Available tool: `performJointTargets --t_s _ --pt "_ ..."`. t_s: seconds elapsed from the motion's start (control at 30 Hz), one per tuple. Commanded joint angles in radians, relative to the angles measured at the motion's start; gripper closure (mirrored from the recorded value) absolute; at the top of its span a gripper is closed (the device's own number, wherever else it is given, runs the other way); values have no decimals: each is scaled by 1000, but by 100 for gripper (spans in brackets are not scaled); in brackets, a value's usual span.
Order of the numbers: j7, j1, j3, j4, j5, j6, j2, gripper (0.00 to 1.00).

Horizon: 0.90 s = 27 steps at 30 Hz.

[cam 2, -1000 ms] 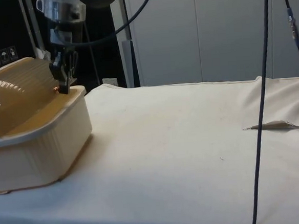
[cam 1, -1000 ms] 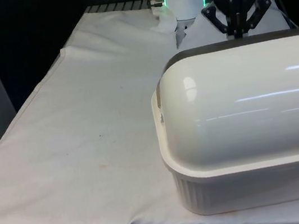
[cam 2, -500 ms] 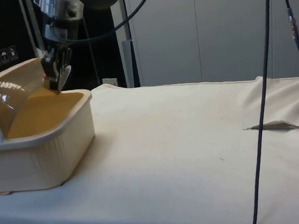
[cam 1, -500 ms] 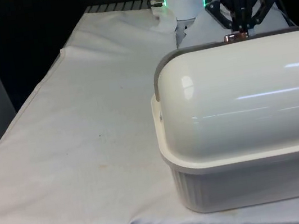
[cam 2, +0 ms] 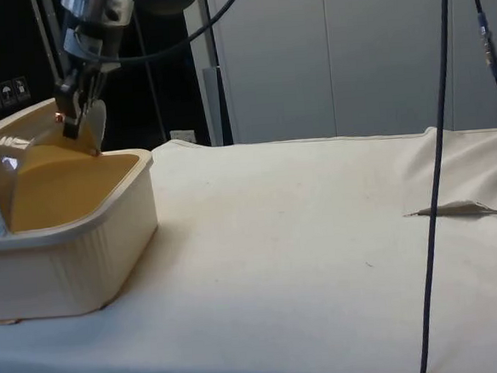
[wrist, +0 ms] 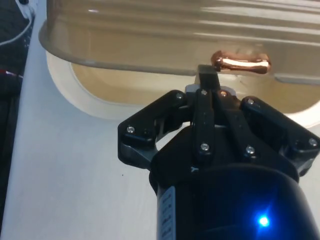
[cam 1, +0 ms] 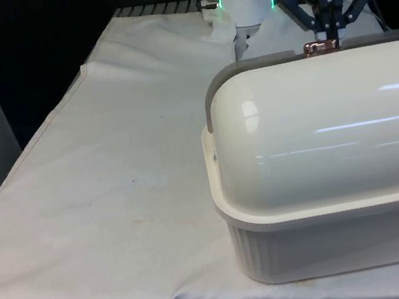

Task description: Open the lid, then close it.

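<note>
Front view, box: cream bread box [cam 1: 337, 249] sits at the front view's right, on the white cloth [cam 1: 112, 171] near the table's front edge, its back turned this way.
Front view, lid: glossy domed roll lid [cam 1: 318, 131] covers this side; its grey-tinted edge shows along the top.
Front view, handle: small copper handle [cam 1: 320, 47] pokes up at the lid's top edge, the gripper [cam 1: 330, 22] just above it.
Side view, lid: lid [cam 2: 24, 147] is rolled back over the rear, the box mouth open towards the table's middle; ribbed base [cam 2: 66, 259] rests flat.
Side view, gripper: gripper [cam 2: 72, 124] hangs at the lid's raised edge, where the handle sits.
Wrist view, handle: copper handle [wrist: 241, 64] lies on the lid's translucent edge [wrist: 125, 57].
Wrist view, fingers: gripper [wrist: 208, 82] has its fingers drawn together, tips just under the handle; whether they pinch the lid's lip or only press against it, I cannot tell.
Handling, judged: stiff, light plastic shell, smooth and slippery on the dome; it likely rolls on side pivots along an arc.
Hold point, judged: the copper handle or the lip beside it; nowhere else offers purchase.
Step, judged: opening looks nearly done; closing means drawing the same edge down along its arc.
</note>
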Motion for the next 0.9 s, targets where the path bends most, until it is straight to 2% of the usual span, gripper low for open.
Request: performJointTargets --t_s 0.0,0.07,0.1,0.13,0.3,0.33,0.37,0.57,0.6,0.63,0.87 --pt "15 8 -12 -3 -15 19 -3 100" --pt "15 9 -13 -1 -15 37 -3 100" --pt "0 1 0 0 0 27 -1 100" --pt "15 9 -13 -1 -15 42 -3 100" --pt "12 9 -14 4 -15 62 -8 100" --pt "0 1 0 4 0 58 -4 100" --pt "12 9 -14 5 -16 62 -10 100" --pt "8 7 -13 22 -15 60 -20 100" --pt "-2 1 -2 21 -1 58 -19 100" --pt "8 6 -13 26 -15 59 -21 100" --pt "0 2 -11 61 -10 53 -24 100"
